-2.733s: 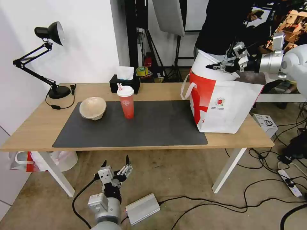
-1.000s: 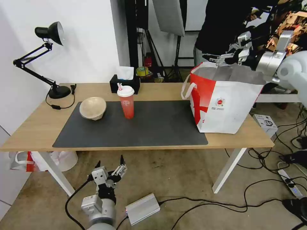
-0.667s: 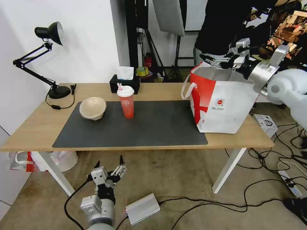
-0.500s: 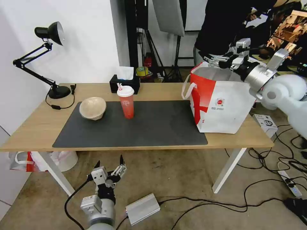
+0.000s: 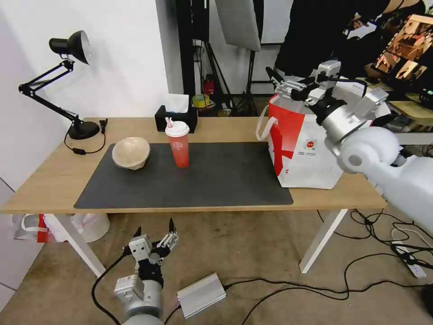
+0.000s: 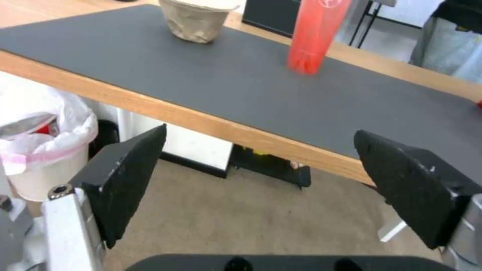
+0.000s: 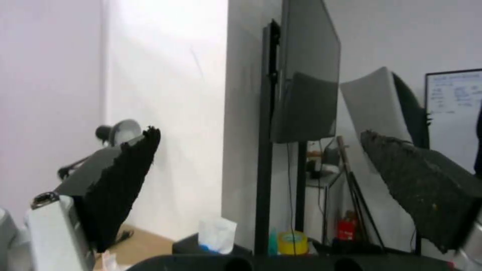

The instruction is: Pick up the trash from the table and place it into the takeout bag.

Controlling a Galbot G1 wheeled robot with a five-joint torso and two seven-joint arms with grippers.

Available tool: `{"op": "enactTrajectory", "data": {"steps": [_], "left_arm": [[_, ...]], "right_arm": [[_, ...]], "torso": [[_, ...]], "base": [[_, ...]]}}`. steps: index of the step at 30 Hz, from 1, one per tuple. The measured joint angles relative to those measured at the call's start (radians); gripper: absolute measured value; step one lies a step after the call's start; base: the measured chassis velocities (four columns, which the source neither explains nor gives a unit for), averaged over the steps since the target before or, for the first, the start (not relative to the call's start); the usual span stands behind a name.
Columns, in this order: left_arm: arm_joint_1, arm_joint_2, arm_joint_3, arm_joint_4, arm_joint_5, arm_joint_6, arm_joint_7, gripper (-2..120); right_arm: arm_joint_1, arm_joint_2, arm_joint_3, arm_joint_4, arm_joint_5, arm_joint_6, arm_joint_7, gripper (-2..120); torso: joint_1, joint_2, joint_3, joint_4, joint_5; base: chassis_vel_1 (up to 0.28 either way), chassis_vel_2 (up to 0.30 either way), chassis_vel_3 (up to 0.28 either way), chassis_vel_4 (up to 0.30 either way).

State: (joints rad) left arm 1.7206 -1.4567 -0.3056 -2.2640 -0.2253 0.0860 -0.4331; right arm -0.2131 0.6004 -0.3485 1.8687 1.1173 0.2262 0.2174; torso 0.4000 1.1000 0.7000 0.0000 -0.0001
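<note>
The right end effector (image 5: 283, 84) hangs with its fingers spread wide and nothing between them, just above the back left corner of the takeout bag (image 5: 311, 149), at about 1 o'clock in the head view. In its wrist view the two dark pads (image 7: 125, 180) stand far apart with only the room behind them. The left end effector (image 5: 153, 234) sits just above table-top height, in front of the front edge of the worktop (image 5: 45, 185) at about 7 o'clock, fingers likewise parted and holding nothing.

Two pieces of trash stand on the dark grey mat (image 5: 216, 180): the beige pulp bowl (image 5: 131, 152) at about 10 o'clock, tipped a little, and the red drink cup (image 5: 179, 143) upright just to its right, lid and straw on top. The black tissue box (image 5: 176, 116) sits behind the cup and is no part of the job. The large white bowl cannot be seen on the worktop; whether it lies inside the bag cannot be told.

What matters for the next reach: from the right end effector, the cup lies toward 8 o'clock, well apart across the mat, with the bowl farther along the same line. The cup's long axis is vertical, so a sideways grip around its body looks fitting. From the left end effector both lie ahead, about 12 o'clock; the left wrist view shows bowl and cup (image 6: 316, 35) beyond the worktop edge. By my judgement the left arm is nearer to both.
</note>
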Motion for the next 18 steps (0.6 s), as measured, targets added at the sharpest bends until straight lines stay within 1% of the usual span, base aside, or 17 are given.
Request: {"op": "enactTrajectory", "data": {"steps": [1, 2, 3, 4, 7, 11, 18], "left_arm": [[0.004, -0.003, -0.006, -0.004, 0.001, -0.001, 0.0, 100], [0.005, -0.004, -0.007, -0.005, 0.001, -0.001, 0.0, 100], [0.007, -0.007, -0.011, -0.008, 0.002, -0.001, 0.0, 100], [0.007, -0.007, -0.011, -0.008, 0.002, -0.001, 0.0, 100], [0.017, -0.018, -0.02, -0.014, 0.01, -0.006, 0.0, 100], [0.037, -0.03, -0.033, -0.027, 0.021, -0.013, 0.0, 100], [0.037, -0.024, -0.037, -0.032, 0.021, -0.013, 0.0, 100]], "right_arm": [[-0.02, 0.02, 0.006, 0.014, -0.022, 0.007, 0.043, 100], [-0.026, 0.024, 0.008, 0.018, -0.027, 0.008, 0.052, 100], [-0.047, 0.04, 0.016, 0.034, -0.05, 0.012, 0.093, 100], [-0.047, 0.04, 0.016, 0.034, -0.05, 0.012, 0.093, 100], [-0.095, 0.078, 0.031, 0.073, -0.095, 0.018, 0.175, 100], [-0.136, 0.097, 0.031, 0.107, -0.12, 0.022, 0.192, 100], [-0.208, 0.087, 0.05, 0.147, -0.165, 0.025, 0.186, 100]], "torso": [[0.0, 0.0, 0.0, 0.0003, 0.0], [0.0, 0.0, 0.0, 0.0003, 0.0], [0.0, 0.0, 0.0, 0.0002, 0.0], [0.0, 0.0, 0.0, 0.0002, 0.0], [0.0, 0.0, 0.0, -0.0002, 0.0], [0.0, 0.0, 0.0, 0.0003, 0.0], [0.0, 0.0, 0.0, -0.0001, 0.0001]], "base": [[0.0, 0.0, 0.0, 0.0], [0.0, 0.0, 0.0, 0.0], [0.0, 0.0, 0.0, 0.0], [0.0, 0.0, 0.0, 0.0], [0.0, 0.0, 0.0, 0.0], [0.0, 0.0, 0.0, 0.0], [0.0, 0.0, 0.0, 0.0]]}}
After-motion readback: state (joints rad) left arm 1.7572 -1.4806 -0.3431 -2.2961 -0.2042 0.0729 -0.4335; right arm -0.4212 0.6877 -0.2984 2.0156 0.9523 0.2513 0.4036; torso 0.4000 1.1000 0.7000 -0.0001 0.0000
